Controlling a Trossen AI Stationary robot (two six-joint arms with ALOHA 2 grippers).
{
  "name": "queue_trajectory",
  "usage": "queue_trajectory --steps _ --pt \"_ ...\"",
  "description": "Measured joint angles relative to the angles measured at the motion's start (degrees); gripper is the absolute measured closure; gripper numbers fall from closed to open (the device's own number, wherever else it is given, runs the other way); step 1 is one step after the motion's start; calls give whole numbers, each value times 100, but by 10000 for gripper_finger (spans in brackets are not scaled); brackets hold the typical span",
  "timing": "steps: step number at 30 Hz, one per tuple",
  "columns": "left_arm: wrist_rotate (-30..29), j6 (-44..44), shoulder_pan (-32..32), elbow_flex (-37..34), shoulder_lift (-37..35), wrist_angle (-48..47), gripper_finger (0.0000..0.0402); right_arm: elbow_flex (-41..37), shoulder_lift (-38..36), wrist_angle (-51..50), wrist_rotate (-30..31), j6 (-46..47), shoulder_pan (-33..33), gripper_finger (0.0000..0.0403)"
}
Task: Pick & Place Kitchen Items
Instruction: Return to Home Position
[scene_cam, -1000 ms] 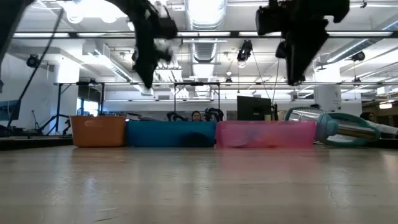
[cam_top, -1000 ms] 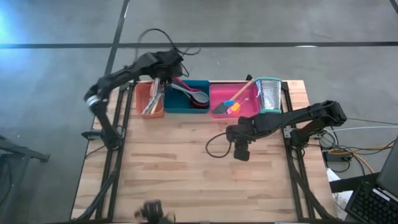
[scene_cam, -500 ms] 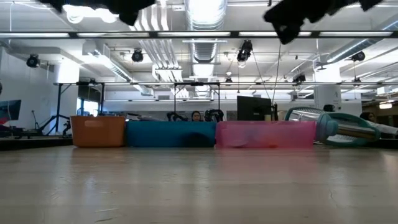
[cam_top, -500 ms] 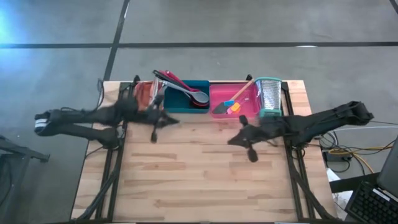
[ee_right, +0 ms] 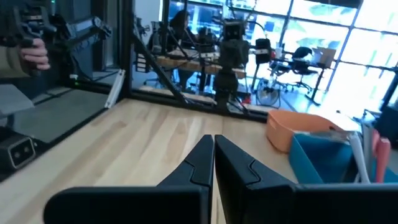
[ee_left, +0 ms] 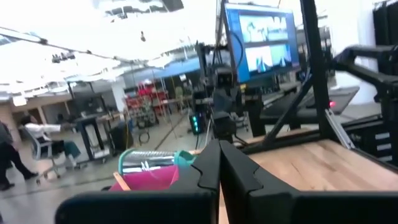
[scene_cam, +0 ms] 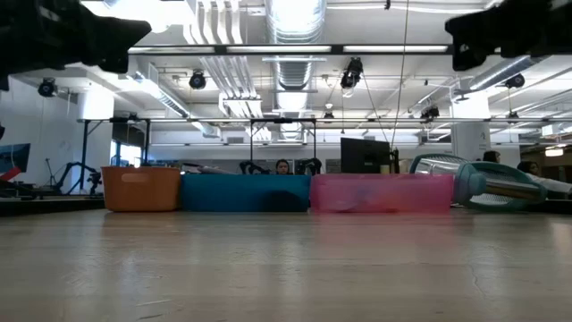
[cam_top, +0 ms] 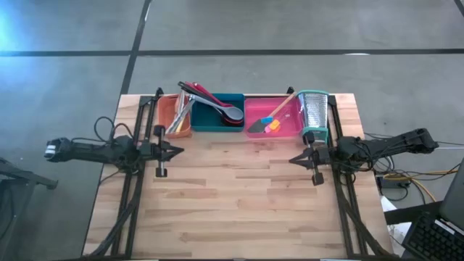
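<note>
1. High view: the left gripper [cam_top: 179, 151] is hanging over the left side of the table [cam_top: 232, 210], just in front of the orange tray [cam_top: 167, 109]. The right gripper [cam_top: 293, 160] is hanging over the right side, in front of the grater [cam_top: 313, 112]. The kitchen items are all lying in the trays along the far edge:
   - pale slim utensils [cam_top: 177, 120] in the orange tray;
   - a grey spoon and red and black utensils in the teal tray [cam_top: 210, 128];
   - a black spatula [cam_top: 255, 127] and small blue and orange tools [cam_top: 270, 124] in the pink tray [cam_top: 290, 119].
2. Low view: the three trays are standing side by side, touching, with the grater lying on its side just right of the pink one. Dark arm parts are showing only in the top corners.
3. Left wrist view: the left gripper's fingers [ee_left: 208, 165] are pressing together, carrying nothing. They are facing across the table towards the grater and pink tray.
4. Right wrist view: the right gripper's fingers [ee_right: 202, 158] are likewise meeting, with nothing between them. They are facing the orange and teal trays, where grey and red handles are sticking up. A person's hand [ee_right: 34, 55] is showing beyond the table.
</note>
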Motion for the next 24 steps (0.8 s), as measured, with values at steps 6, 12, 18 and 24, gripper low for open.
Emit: queue_trajectory --steps 6,12,18,24 --pt "12 -70 0 -483 -329 -370 374 -556 -465 -17 64 -11 -1 394" --pt "16 -70 0 -491 -342 -1419 363 -1003 -491 -24 66 -5 -1 394" --pt "18 -72 0 -493 -340 -2277 369 -1230 -490 -571 64 -3 -1 394" --pt "56 -74 0 -493 -340 -2466 365 -1230 -488 -1224 66 -5 -1 394"
